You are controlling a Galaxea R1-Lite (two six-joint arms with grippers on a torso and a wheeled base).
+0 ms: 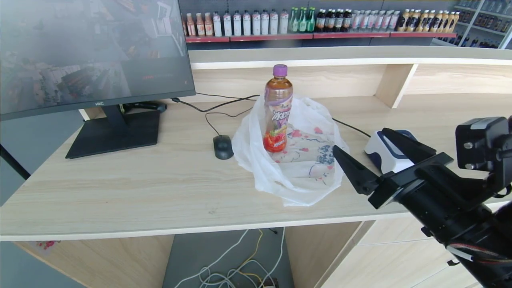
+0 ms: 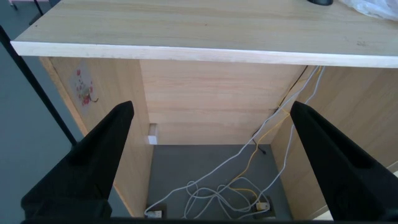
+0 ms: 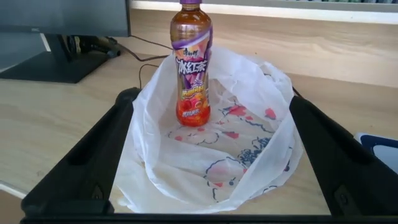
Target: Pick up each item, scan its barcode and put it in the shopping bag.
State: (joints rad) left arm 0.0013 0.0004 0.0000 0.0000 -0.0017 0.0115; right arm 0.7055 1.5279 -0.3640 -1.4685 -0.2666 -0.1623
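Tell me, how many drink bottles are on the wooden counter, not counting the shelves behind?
1. The bottle stands upright in the open shopping bag at the middle of the counter; the bag's folds may hide more.

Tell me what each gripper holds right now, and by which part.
Nothing is held. The right gripper is open beside the shopping bag, the left gripper open in front of the counter; the bottle stands free in the bag.

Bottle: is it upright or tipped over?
Upright. The bottle stands with its purple cap on top and its base inside the open bag on the counter.
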